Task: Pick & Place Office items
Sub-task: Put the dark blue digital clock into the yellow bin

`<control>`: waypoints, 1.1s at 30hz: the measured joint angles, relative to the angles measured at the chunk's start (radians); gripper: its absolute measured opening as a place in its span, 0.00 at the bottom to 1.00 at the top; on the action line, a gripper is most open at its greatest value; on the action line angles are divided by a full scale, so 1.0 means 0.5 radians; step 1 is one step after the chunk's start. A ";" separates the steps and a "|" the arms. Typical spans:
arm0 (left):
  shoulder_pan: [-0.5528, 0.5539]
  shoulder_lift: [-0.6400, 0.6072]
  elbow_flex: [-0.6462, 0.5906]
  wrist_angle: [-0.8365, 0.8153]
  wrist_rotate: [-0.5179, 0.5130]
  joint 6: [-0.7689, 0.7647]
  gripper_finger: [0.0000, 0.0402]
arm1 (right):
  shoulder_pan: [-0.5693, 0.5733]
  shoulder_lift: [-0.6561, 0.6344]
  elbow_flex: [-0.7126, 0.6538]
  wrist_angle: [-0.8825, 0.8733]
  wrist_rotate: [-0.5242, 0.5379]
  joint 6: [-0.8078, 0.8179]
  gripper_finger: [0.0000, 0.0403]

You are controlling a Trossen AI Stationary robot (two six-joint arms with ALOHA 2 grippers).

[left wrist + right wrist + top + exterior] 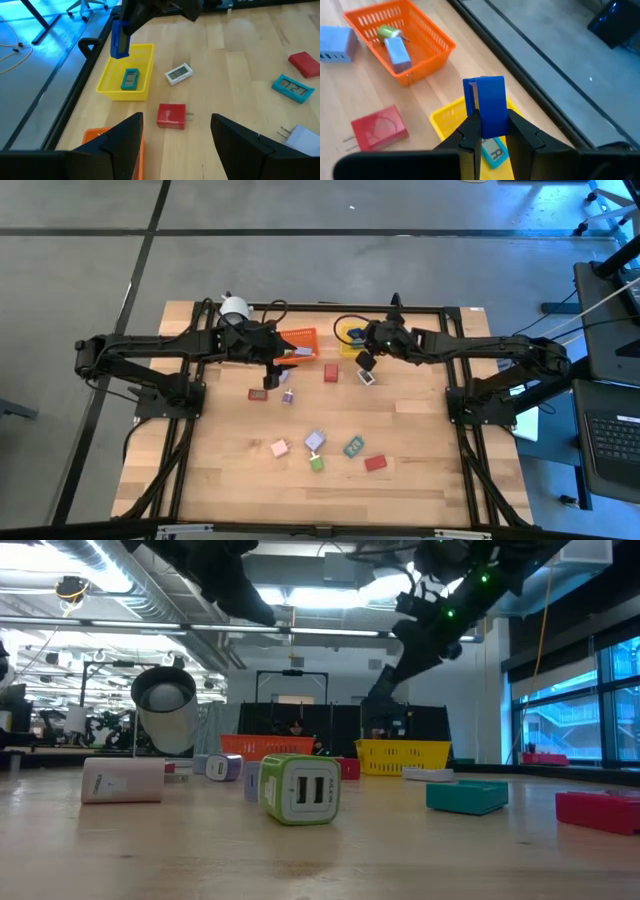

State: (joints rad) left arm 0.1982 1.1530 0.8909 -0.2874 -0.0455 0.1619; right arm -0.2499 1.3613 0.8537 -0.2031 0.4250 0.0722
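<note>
My right gripper [490, 126] is shut on a blue block [486, 102] and hovers over the yellow mesh bin [445, 120], which holds a teal item [493, 150]. The left wrist view shows that same blue block [120, 39] above the yellow bin [112, 82]. My left gripper [175, 132] is open in the air beside the orange bin [297, 340]. Ahead of it a red block [171, 116] lies flat on the table. Other small blocks lie scattered: a white one [368, 378], a pink one [279, 448], a green one [317, 464], a teal one [353, 447] and a red one [375, 463]. My right gripper pinches the blue block between its two fingers [470, 131] at the end nearest the gripper [488, 131]. The fingers come from above, slanting down. The block sticks out past the fingertips, lifted clear above the yellow bin.
The orange bin [402, 42] holds a pale blue block [397, 54] and a green item [389, 32]. A white cylinder [235, 308] stands at the table's far left. A black frame [320, 308] runs around the table. In the low view a green-and-white block [300, 788] sits nearest.
</note>
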 joint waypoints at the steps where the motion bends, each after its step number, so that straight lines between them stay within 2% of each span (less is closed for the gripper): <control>1: 0.000 0.000 0.000 0.000 0.000 -0.003 0.57 | -0.016 0.000 -0.011 0.000 -0.012 0.017 0.15; 6: 0.000 0.000 0.001 -0.001 0.001 -0.034 0.57 | -0.116 0.000 -0.058 -0.015 -0.081 0.102 0.15; 22: 0.000 0.001 0.001 0.000 0.002 -0.035 0.57 | -0.417 0.016 -0.172 -0.008 -0.636 0.345 0.15; 33: 0.001 0.001 0.001 0.001 0.003 -0.041 0.57 | -0.458 0.233 -0.172 -0.064 -0.726 0.424 0.16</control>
State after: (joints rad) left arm 0.1986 1.1537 0.8913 -0.2871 -0.0441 0.1414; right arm -0.4790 1.4777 0.7677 -0.2352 0.0620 0.2840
